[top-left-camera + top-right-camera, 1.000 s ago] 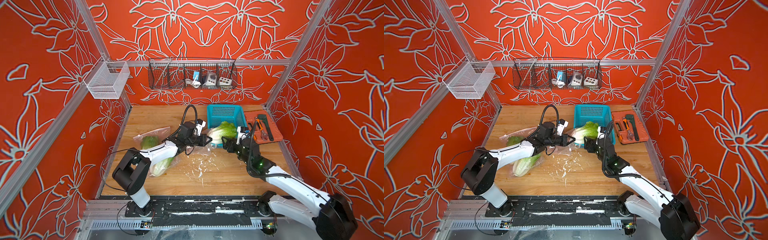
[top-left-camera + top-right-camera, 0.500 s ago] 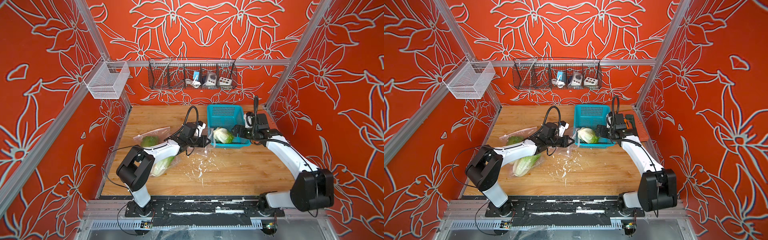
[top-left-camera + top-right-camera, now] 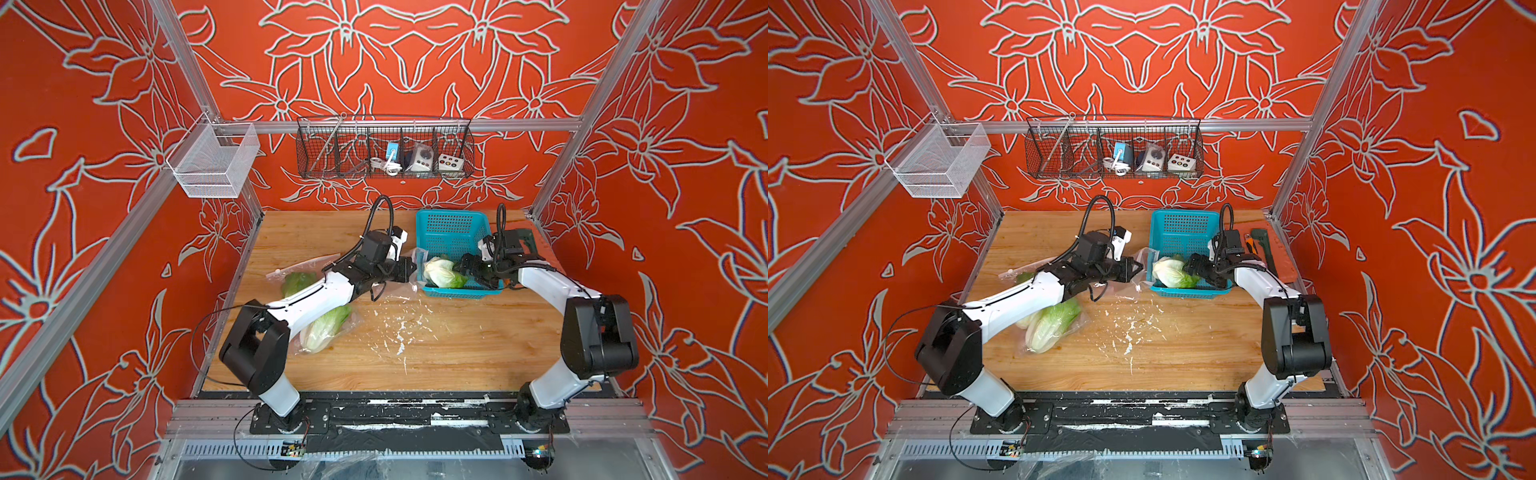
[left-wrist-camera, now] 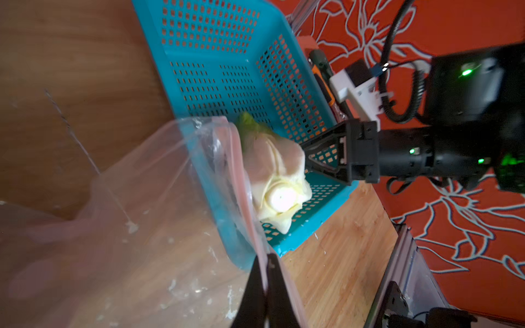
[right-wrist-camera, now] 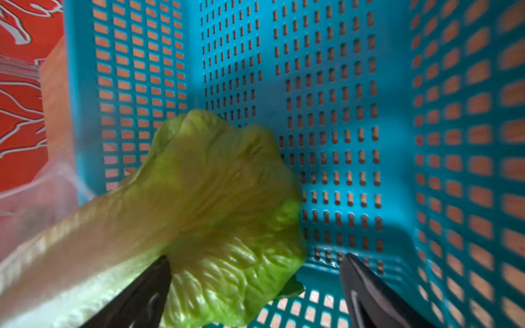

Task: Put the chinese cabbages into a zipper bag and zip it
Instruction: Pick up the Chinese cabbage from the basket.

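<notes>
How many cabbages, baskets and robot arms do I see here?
chinese cabbages: 3
baskets: 3 (blue basket, black wire basket, white mesh basket)
robot arms: 2 (left arm, right arm)
Total: 8

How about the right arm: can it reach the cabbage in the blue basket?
Probably yes: the right tool is open inside the basket, with the leafy end of the cabbage partly between its jaws; nothing blocks it.
</notes>
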Robot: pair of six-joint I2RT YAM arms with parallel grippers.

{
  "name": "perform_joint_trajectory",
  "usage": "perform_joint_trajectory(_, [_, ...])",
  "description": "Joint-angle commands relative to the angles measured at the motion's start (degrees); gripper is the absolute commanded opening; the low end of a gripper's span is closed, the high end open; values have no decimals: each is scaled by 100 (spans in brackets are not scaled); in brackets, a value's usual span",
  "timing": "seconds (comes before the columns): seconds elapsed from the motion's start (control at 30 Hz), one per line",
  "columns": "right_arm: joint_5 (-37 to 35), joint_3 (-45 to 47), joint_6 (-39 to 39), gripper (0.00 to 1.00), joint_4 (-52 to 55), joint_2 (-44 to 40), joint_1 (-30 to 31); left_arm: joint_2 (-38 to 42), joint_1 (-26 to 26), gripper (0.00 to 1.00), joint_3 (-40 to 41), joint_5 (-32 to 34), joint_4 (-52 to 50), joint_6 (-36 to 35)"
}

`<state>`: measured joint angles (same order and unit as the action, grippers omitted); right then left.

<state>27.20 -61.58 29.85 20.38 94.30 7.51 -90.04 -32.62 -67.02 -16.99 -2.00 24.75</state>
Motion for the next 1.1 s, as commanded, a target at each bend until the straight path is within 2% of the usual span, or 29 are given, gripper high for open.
perform_joint_trajectory(0.0, [457,-71,175,98,-239,209,9,410,69,0,-131,441,-230,-238])
perform_joint_trajectory(0.13, [770,-216,189,95,-261,430,97,424,67,0,-63,278,-173,-170])
perform_joint_trajectory(0.3, [1000,-432,139,87,-159,794,125,470,67,0,-39,230,-100,-132])
perform_joint_trajectory(0.37, [1071,-473,178,79,-184,865,122,528,70,0,-43,223,-90,-147])
perform_joint_trajectory(0.53, [1130,-359,314,77,-569,316,127,630,67,0,-61,285,-207,-249])
perform_joint_trajectory(0.63, [1151,-432,259,78,-402,-90,151,703,64,0,-48,337,-263,-299])
perform_joint_trajectory(0.7, [656,-438,-212,84,-19,-473,270,770,65,0,-54,366,-308,-324])
perform_joint_trajectory(0.77, [-458,-430,-992,92,545,-906,548,883,72,0,-56,479,-392,-386])
perform_joint_trajectory(0.83, [-1114,-286,-1571,94,724,-1234,832,1021,111,0,-73,673,-520,-439])
perform_joint_trajectory(0.97, [-1589,-53,-2413,94,626,-1515,1607,1278,305,0,-137,855,-731,-479])
perform_joint_trajectory(1.07, [-1940,-221,-2428,94,604,-1315,2010,1428,419,0,-137,847,-797,-525])
